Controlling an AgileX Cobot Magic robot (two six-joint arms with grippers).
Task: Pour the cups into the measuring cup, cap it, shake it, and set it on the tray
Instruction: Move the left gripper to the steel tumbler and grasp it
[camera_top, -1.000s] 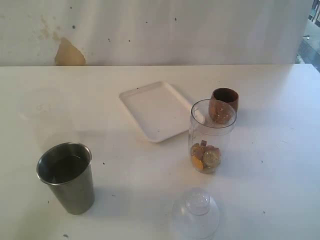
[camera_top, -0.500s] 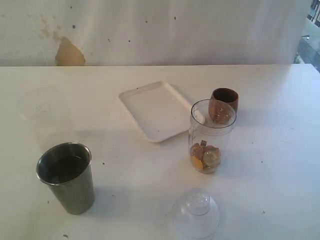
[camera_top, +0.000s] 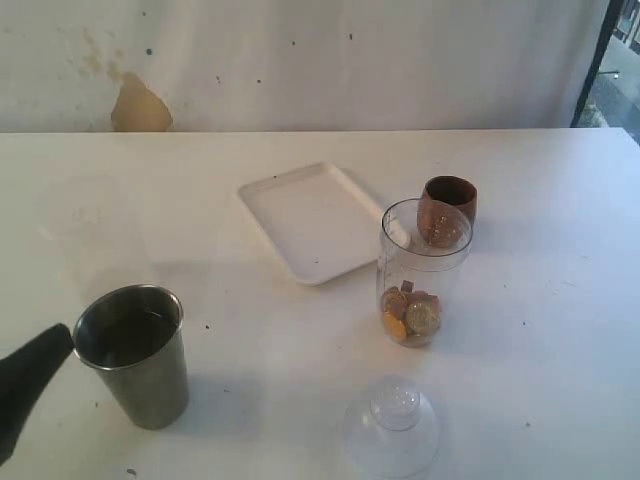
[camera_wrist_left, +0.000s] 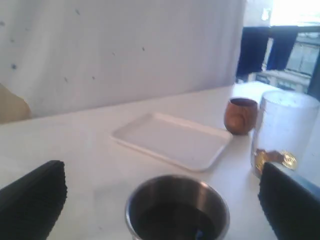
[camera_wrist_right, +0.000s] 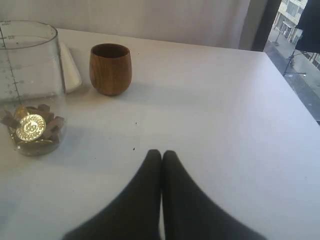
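Two things sit nearest us in the exterior view: the cap (camera_top: 392, 425), a clear dome lying knob-up on the white table (camera_top: 550, 300), and, to its left, the steel tumbler (camera_top: 133, 355), upright, its inside dark. Our left gripper (camera_wrist_left: 162, 197) is spread wide and grips nothing; in its wrist view the fingers stand well apart on either side of the tumbler's rim, and in the exterior view one black finger (camera_top: 30, 380) reaches in from the lower left edge, its tip just beside the rim, though we cannot tell whether it touches. Our right gripper (camera_wrist_right: 161, 155) has its fingers pressed together on nothing, over bare table. Farther on, right of the middle, the measuring cup (camera_top: 424, 270) stands upright and uncapped, with coins (camera_top: 410, 315) and some brown pieces heaped at its bottom. Just behind it is the wooden cup (camera_top: 448, 208), upright, close to the measuring cup. The tray (camera_top: 315, 220) lies flat to the left of these two, set at an angle, its near right edge close to the measuring cup. Behind everything runs a pale wall (camera_top: 300, 60) with a tan stain (camera_top: 140, 105).
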